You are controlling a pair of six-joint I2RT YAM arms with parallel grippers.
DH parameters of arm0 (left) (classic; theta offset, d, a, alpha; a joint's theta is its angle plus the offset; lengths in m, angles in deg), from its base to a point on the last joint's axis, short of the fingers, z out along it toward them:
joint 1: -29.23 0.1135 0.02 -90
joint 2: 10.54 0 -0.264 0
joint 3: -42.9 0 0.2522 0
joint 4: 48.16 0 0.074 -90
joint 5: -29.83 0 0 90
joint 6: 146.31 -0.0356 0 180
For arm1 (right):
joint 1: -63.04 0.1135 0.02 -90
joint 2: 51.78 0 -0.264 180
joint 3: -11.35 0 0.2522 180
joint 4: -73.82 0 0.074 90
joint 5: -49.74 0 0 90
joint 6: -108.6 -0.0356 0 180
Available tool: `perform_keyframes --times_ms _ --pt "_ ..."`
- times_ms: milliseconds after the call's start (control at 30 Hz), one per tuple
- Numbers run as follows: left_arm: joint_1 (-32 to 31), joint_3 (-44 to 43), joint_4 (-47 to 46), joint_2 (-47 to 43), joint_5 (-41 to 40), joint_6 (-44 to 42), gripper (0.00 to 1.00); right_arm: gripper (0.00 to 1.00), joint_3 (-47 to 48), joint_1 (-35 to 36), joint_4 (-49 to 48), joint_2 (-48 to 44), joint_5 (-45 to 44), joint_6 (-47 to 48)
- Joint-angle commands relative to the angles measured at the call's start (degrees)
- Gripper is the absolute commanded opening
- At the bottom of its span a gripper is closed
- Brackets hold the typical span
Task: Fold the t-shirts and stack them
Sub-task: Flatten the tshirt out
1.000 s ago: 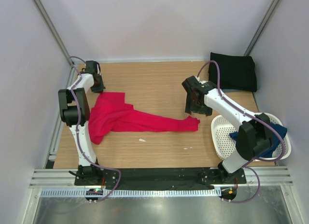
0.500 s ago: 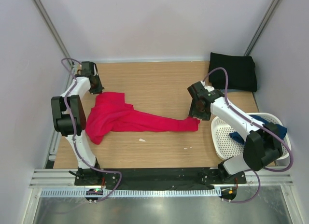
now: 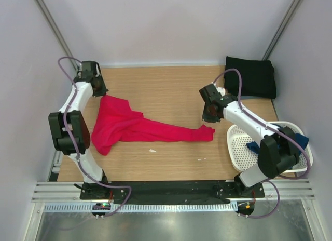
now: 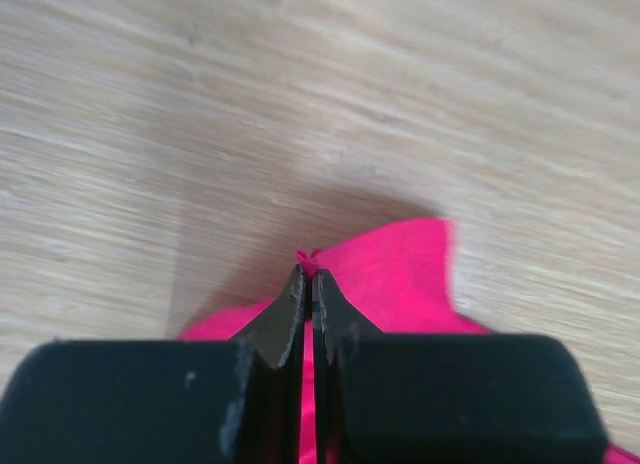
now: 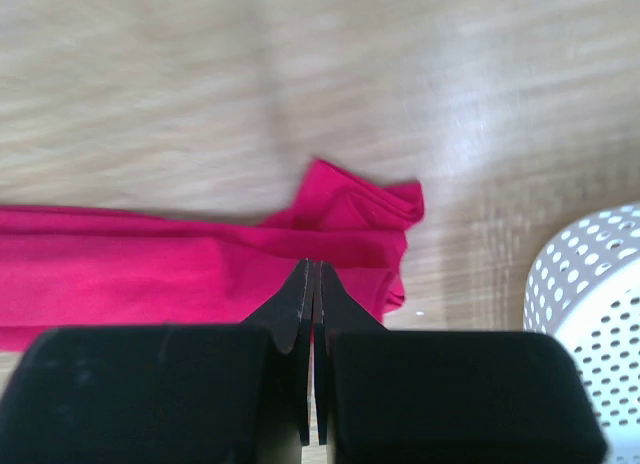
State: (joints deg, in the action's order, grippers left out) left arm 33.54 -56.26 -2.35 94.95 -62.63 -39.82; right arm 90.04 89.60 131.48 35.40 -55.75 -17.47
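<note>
A bright red t-shirt (image 3: 135, 128) lies stretched across the table, bunched on the left and narrowing to a twisted end at the right. My left gripper (image 3: 102, 94) is shut on its back left corner; red cloth (image 4: 400, 274) shows between the closed jaws (image 4: 308, 269). My right gripper (image 3: 206, 118) is shut just over the shirt's right end (image 5: 350, 219), and I see no cloth between its jaws (image 5: 313, 264). A folded black t-shirt (image 3: 250, 76) lies at the back right corner. A navy t-shirt (image 3: 300, 141) hangs in the basket.
The white perforated basket (image 3: 239, 145) stands at the front right, partly under my right arm; its rim (image 5: 590, 274) shows in the right wrist view. Two small white scraps (image 3: 153, 150) lie on the wood near the front. Grey walls close in on three sides.
The right gripper closed and drew slightly back from the shirt's right end. The left gripper moved toward the back left corner, pulling the red corner with it.
</note>
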Motion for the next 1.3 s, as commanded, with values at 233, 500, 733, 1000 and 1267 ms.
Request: perform_keyframes --times_ms 233,500,733,1000,1267 --pt "1.3 -10.8 2.2 -20.6 -5.1 -2.0 0.00 0.01 10.7 0.0 4.2 -11.1 1.1 4.1" --pt "1.3 -4.2 6.6 -31.2 -9.1 -2.9 0.00 0.47 -0.9 0.0 -0.7 -5.7 5.8 1.5" --pt "1.3 7.2 9.5 -38.3 -10.2 -1.2 0.00 0.47 -1.2 0.5 -11.3 0.9 16.6 4.0" --pt "1.2 13.4 8.6 -41.9 -9.1 -0.4 0.00 0.48 2.0 1.5 -14.7 9.2 16.3 4.4" --pt "1.3 7.4 10.0 -40.3 -10.5 -2.3 0.00 0.01 11.4 1.5 -6.6 10.8 9.5 7.2"
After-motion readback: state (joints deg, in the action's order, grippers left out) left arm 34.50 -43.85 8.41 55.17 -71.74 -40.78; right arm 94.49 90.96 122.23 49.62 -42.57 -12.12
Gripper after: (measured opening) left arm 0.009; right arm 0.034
